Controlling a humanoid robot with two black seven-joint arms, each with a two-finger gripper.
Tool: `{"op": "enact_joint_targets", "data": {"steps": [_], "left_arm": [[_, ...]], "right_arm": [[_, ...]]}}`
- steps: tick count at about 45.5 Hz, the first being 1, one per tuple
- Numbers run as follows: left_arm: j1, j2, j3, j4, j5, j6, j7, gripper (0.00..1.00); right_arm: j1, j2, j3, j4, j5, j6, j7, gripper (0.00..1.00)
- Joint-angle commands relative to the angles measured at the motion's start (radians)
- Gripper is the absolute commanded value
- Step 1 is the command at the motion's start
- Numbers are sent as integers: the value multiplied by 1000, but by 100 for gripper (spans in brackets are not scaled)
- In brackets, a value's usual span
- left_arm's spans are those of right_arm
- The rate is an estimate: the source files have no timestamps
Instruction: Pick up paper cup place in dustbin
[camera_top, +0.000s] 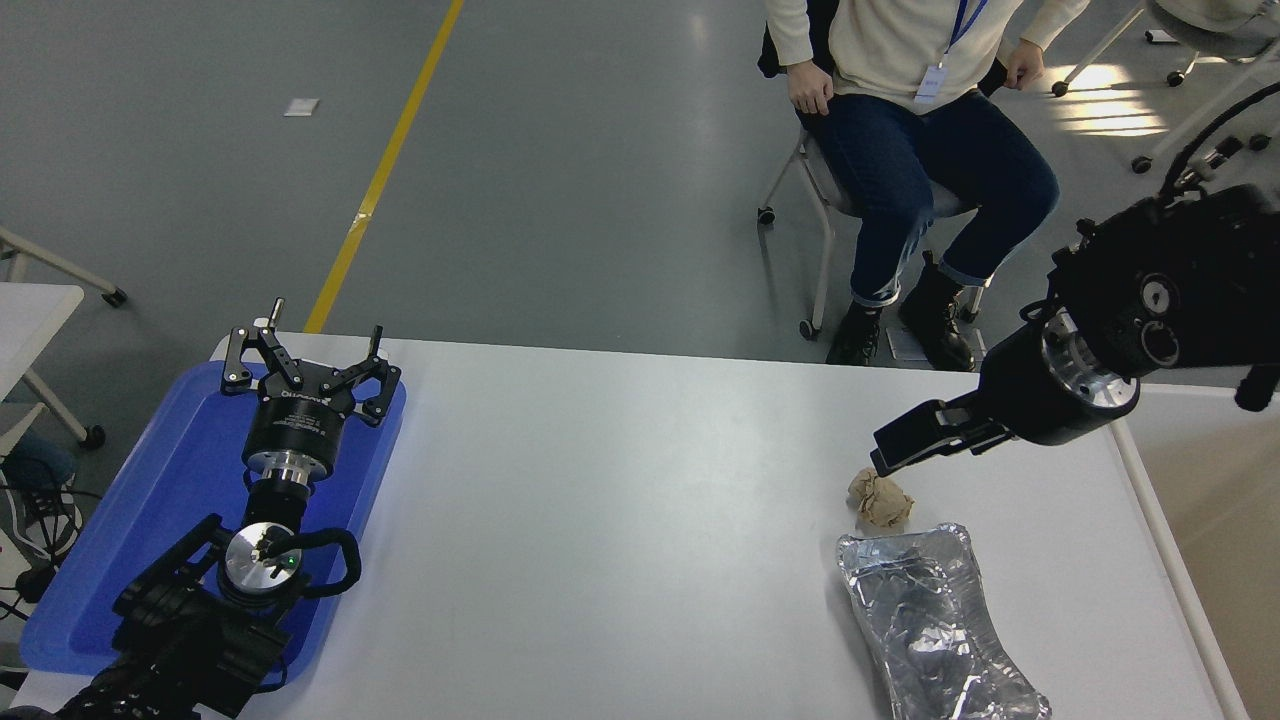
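The paper cup is not in view in the head view. The dustbin (1164, 550) shows only in part at the right edge: a white rounded rim beside the table and a beige inside. My right gripper (884, 458) comes in from the right, seen edge-on. It hovers high over the table, well above and behind a crumpled tan paper wad (880, 498), and nothing shows in it. My left gripper (305, 345) is parked at the lower left over a blue tray (150, 520), open and empty.
A crumpled silver foil tray (930, 625) lies on the white table (600, 500) just in front of the tan wad. A person sits on a wheeled chair (815, 200) beyond the table's far right side.
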Motion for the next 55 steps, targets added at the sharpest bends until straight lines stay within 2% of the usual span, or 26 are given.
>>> {"op": "enact_joint_targets", "data": {"steps": [1, 28, 36, 55], "left_arm": [[0, 0, 0, 0, 0, 0, 0, 100], [2, 0, 0, -1, 0, -1, 2, 100], [2, 0, 0, -1, 0, 0, 3, 100], [2, 0, 0, -1, 0, 0, 2, 100]], "right_arm": [[59, 8, 20, 6, 166, 105, -2, 100], [161, 23, -4, 89, 116, 211, 0, 100], [161, 29, -21, 85, 115, 210, -2, 100], [135, 72, -110, 63, 20, 168, 1, 100]]}}
